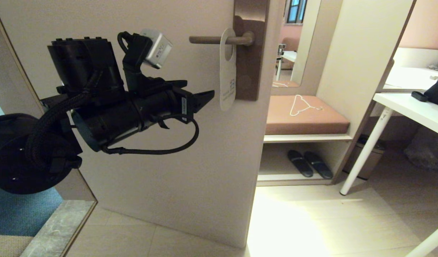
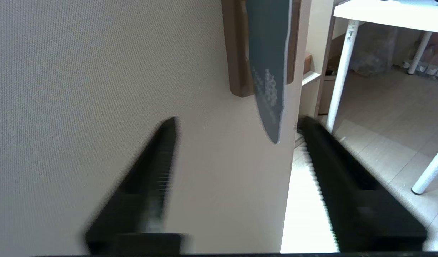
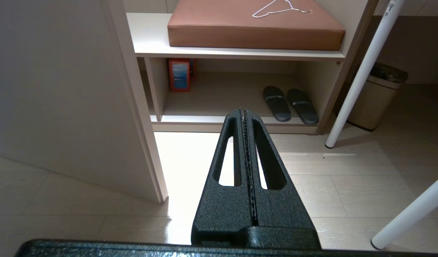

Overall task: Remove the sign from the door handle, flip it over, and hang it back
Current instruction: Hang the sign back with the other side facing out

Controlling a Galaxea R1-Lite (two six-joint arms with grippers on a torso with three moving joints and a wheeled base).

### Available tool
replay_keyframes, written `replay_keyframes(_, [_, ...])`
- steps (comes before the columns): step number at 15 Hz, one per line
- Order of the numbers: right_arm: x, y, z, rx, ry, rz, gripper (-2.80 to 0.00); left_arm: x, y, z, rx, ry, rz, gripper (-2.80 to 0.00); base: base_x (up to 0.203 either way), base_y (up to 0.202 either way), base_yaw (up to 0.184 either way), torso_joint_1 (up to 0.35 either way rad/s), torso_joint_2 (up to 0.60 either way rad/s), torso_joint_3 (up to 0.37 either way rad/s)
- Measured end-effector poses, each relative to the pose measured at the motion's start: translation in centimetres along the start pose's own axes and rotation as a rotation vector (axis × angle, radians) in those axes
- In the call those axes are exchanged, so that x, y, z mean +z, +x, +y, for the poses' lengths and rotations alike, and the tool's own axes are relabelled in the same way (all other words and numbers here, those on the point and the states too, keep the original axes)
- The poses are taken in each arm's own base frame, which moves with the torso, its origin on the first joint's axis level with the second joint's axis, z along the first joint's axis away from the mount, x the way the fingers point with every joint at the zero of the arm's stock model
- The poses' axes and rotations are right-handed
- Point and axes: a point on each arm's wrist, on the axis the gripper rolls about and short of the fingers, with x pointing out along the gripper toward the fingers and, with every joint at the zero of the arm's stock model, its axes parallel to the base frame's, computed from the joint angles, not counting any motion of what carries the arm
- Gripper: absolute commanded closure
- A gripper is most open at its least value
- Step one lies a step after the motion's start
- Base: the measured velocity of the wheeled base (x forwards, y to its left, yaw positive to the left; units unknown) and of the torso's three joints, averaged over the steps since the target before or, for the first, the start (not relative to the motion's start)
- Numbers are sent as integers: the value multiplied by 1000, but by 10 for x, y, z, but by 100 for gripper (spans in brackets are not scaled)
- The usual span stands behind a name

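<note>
On the door handle [image 1: 219,39] hangs the sign [image 1: 227,71], off-white face outward. Beside its lower end, the left gripper [image 1: 204,98] waits with fingers spread, ready to grasp. Low and away, the right gripper [image 3: 244,113] is closed, empty.

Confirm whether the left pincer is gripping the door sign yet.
No: the open left pincer sits short of the off-white card sign, which hangs from the bronze lever handle.

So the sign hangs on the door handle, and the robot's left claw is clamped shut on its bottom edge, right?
Not quite. The sign does hang on the door handle, but the left gripper is open and not touching it. The left wrist view shows its fingers spread wide, the sign's lower tip hanging free between and beyond them.
</note>
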Motion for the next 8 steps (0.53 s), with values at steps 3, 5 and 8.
replay_keyframes(3, [0, 0, 0, 0, 0, 0, 0, -1, 1, 0, -1, 0, 2, 0, 0, 0, 0, 0, 0, 0])
replay_keyframes(5, [0, 0, 0, 0, 0, 0, 0, -1, 1, 0, 0, -2, 3, 0, 0, 0, 0, 0, 0, 0])
replay_keyframes(8, [0, 0, 0, 0, 1, 0, 0, -4, 6, 6, 10, 1, 8, 0, 0, 0, 0, 0, 0, 0])
